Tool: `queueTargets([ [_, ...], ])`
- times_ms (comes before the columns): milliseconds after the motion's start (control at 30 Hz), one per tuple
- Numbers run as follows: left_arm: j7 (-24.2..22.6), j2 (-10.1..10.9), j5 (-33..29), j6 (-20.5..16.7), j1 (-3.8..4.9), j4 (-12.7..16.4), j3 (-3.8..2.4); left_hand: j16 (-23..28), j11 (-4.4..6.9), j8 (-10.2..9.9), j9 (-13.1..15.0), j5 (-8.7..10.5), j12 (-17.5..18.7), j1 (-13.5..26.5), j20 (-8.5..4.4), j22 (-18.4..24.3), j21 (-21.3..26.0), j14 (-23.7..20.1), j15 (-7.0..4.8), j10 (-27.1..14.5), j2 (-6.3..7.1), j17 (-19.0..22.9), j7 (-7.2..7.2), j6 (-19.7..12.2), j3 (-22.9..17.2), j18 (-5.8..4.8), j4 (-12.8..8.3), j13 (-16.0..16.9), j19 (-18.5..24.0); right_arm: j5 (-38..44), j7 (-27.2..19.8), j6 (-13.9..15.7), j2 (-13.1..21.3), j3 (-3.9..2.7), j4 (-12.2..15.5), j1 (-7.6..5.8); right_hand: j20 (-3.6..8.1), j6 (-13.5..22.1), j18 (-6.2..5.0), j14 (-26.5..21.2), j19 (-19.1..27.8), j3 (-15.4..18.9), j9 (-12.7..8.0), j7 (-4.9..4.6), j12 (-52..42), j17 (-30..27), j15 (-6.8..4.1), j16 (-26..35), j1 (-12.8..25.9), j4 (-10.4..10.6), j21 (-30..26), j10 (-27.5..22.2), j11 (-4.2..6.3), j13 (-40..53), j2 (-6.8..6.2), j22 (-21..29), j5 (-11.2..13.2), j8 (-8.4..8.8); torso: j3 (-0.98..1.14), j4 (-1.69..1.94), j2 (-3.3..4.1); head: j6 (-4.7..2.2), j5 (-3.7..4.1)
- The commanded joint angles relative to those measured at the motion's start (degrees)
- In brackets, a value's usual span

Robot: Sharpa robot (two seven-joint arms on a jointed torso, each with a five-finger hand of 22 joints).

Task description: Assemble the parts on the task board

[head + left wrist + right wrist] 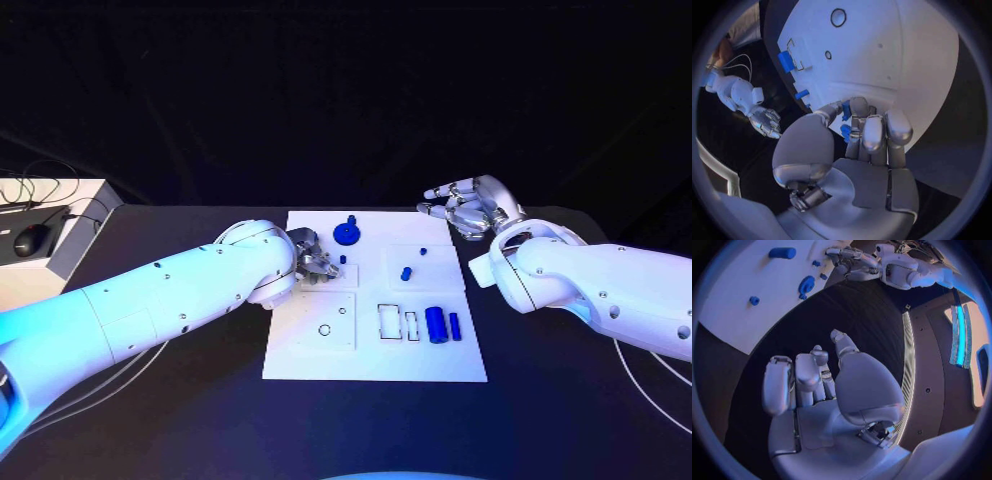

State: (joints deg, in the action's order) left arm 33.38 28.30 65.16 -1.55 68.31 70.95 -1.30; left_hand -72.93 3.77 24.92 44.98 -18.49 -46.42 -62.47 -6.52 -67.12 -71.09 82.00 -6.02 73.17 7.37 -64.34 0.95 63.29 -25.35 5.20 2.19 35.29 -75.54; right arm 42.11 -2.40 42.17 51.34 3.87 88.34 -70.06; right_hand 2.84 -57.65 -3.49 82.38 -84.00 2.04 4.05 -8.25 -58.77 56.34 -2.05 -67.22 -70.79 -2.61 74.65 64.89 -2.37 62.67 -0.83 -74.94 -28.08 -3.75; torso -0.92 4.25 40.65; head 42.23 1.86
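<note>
Two hands flank the task board (pixel 310 355). Left hand (pixel 315 265) reaches over the board's left edge, fingertips (pixel 859 107) bunched on a small blue part (pixel 846 111). Right hand (pixel 469 206) hovers off the board's far right corner, fingers loosely curled, holding nothing. Blue cylinders (pixel 437 325) lie on the board's near right.

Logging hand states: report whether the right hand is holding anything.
Empty. The right hand hovers over bare black table beside the task board, fingers apart, nothing between them.
</note>
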Motion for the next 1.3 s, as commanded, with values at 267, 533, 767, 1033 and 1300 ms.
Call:
queueTargets([
  [267,0.59,0.47,-0.82,1.11,-0.46,0.31,0.27,0.17,0.69,-0.23,-0.15,0.22,-0.44,-2.66,-0.59,-0.27,0.49,-0.16,-0.51,-0.56,0.92,0.25,0.51,0.60,8.17,-0.74,4.95,0.12,-0.45,0.56,-0.31,-0.62,0.07,-0.02,0.02,0.07,0.18,0.09,-0.51,0.09,-4.60,0.44,-0.01,-0.43,0.04,-0.23,-0.24,0.35,0.51,-0.01,-0.34,-0.05,0.20,0.00,0.02,-10.94,-0.11,-0.13,-0.01,0.01,0.02,0.07,0.13],
  [533,0.66,1.02,-0.69,0.70,-0.47,0.88,0.19,0.14,0.62,0.07,-0.05,0.32,-0.84,-4.54,-0.63,-0.67,0.64,-0.15,-0.55,-0.70,0.20,0.29,0.39,0.66,16.20,-0.72,8.32,-0.05,-0.65,0.44,-0.50,-0.60,0.16,-0.02,0.05,0.09,0.17,0.21,-0.52,0.10,-4.59,0.52,-0.01,-0.46,0.11,-0.21,-0.22,0.38,0.52,-0.02,-0.42,-0.11,0.18,-0.05,-0.09,-10.92,-0.13,-0.13,-0.03,0.01,0.00,0.10,0.19],
  [767,0.66,1.41,-0.65,0.72,-0.47,1.42,0.12,0.02,0.60,0.38,0.12,0.31,-1.09,-5.03,-0.59,-0.87,0.94,-0.16,-0.49,-0.74,-0.17,0.23,0.37,0.68,19.84,-0.67,9.43,-0.14,-0.67,0.40,-0.54,-0.52,0.21,-0.02,0.09,0.11,0.17,0.21,-0.52,0.10,-4.59,0.52,-0.01,-0.46,0.11,-0.21,-0.22,0.38,0.52,-0.02,-0.42,-0.11,0.18,-0.05,-0.09,-10.92,-0.13,-0.13,-0.02,0.01,0.00,0.09,0.27],
  [1033,0.54,2.28,-0.64,0.27,-0.49,2.62,-0.12,0.07,0.53,0.53,0.19,0.28,-1.16,-5.44,-0.55,-1.15,1.15,-0.18,-0.45,-0.84,-0.55,0.29,0.30,0.66,23.57,-0.63,9.95,-0.24,-0.75,0.39,-0.52,-0.41,0.38,-0.02,0.17,0.15,0.17,0.21,-0.52,0.10,-4.59,0.52,-0.01,-0.46,0.11,-0.21,-0.22,0.38,0.52,-0.02,-0.42,-0.11,0.18,-0.05,-0.09,-10.92,-0.13,-0.13,-0.04,0.07,-0.01,0.10,0.38],
  [1300,0.18,3.45,-0.70,-0.60,-0.52,4.22,-0.84,0.12,0.37,0.70,0.35,4.05,-1.29,-5.29,-0.48,-1.32,1.46,-0.20,-0.39,-0.94,-2.48,0.34,0.03,0.51,33.65,-0.52,9.57,-0.28,-0.81,0.39,-0.50,-0.37,0.51,-0.01,0.25,0.19,0.17,0.19,-0.51,0.09,-4.60,0.52,0.00,-0.45,0.14,-0.27,-0.23,0.46,0.48,-0.01,-0.39,-0.12,0.18,-0.09,-0.02,-10.93,-0.17,-0.14,-0.03,0.02,0.01,0.04,0.39],
])
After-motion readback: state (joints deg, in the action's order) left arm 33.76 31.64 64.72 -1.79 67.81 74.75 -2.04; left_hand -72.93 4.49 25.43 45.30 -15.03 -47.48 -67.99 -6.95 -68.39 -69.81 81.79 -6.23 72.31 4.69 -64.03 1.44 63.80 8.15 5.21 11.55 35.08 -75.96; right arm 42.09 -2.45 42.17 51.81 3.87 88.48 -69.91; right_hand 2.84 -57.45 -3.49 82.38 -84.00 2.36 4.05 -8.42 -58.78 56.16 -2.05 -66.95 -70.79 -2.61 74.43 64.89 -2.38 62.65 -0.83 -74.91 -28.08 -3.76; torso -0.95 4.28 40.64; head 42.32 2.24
